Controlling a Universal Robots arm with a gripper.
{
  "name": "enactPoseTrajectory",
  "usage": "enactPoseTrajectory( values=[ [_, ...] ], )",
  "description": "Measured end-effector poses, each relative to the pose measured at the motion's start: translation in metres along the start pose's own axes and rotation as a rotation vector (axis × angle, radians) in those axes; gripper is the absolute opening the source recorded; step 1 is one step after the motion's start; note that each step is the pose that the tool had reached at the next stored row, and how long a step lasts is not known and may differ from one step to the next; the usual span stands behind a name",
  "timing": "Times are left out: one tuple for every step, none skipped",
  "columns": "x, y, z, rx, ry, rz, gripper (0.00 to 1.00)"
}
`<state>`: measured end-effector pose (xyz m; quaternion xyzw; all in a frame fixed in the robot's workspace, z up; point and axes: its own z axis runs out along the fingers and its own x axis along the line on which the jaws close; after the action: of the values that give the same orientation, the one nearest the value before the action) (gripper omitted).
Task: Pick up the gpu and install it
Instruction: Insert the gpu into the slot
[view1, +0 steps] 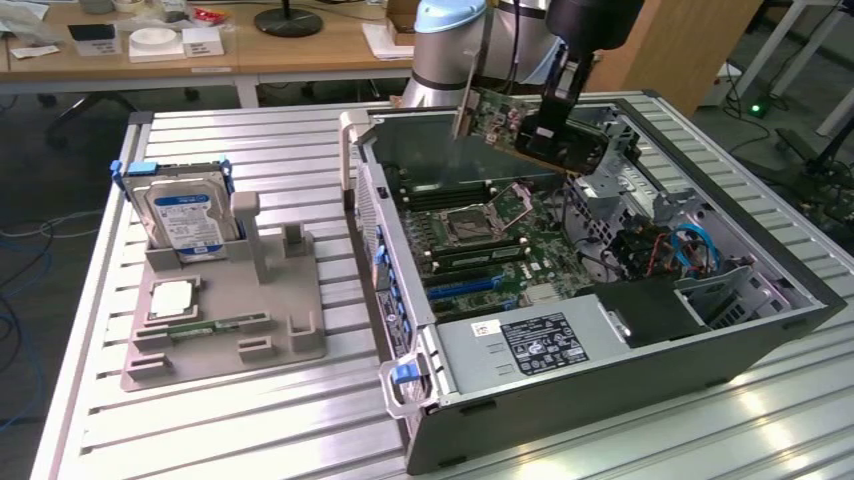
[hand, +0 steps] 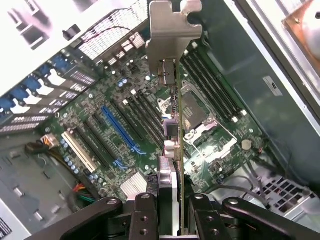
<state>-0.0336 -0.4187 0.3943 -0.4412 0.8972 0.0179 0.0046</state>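
My gripper (view1: 550, 118) is shut on the gpu (view1: 527, 128), a green card with a black cooler and a silver end bracket. It hangs tilted in the air over the open computer case (view1: 601, 400), above the motherboard (view1: 481, 240). In the wrist view the gpu (hand: 172, 125) is seen edge-on, running away from my gripper (hand: 172, 220) to its silver bracket (hand: 172, 35). Black fingers (hand: 145, 215) press on both sides of the card. Below lies the motherboard (hand: 125, 125) with a blue slot (hand: 122, 130) and black slots beside it.
A grey parts holder (view1: 227, 340) stands at the exterior view's left with a hard drive (view1: 187, 215), a processor (view1: 174, 298) and a memory stick (view1: 220, 327). Inside the case are a power supply (view1: 527, 340) and blue cables (view1: 694, 250). Wooden desks stand behind.
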Motion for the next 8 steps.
enactPoseTrajectory(
  values=[
    [0.0000,-0.0001,0.0001,0.0012,-0.0009,-0.014,0.28],
    [0.0000,0.0000,0.0004,0.0031,-0.0022,-0.029,0.28],
    [0.0001,0.0000,0.0010,0.0054,-0.0037,-0.045,0.28],
    [0.0001,-0.0001,0.0015,0.0079,-0.0053,-0.061,0.28],
    [0.0001,-0.0001,0.0021,0.0102,-0.0068,-0.077,0.28],
    [0.0001,-0.0001,0.0027,0.0122,-0.0081,-0.093,0.28],
    [0.0001,-0.0001,0.0034,0.0140,-0.0093,-0.112,0.28],
    [0.0002,-0.0001,0.0041,0.0155,-0.0104,-0.128,0.28]
  ],
)
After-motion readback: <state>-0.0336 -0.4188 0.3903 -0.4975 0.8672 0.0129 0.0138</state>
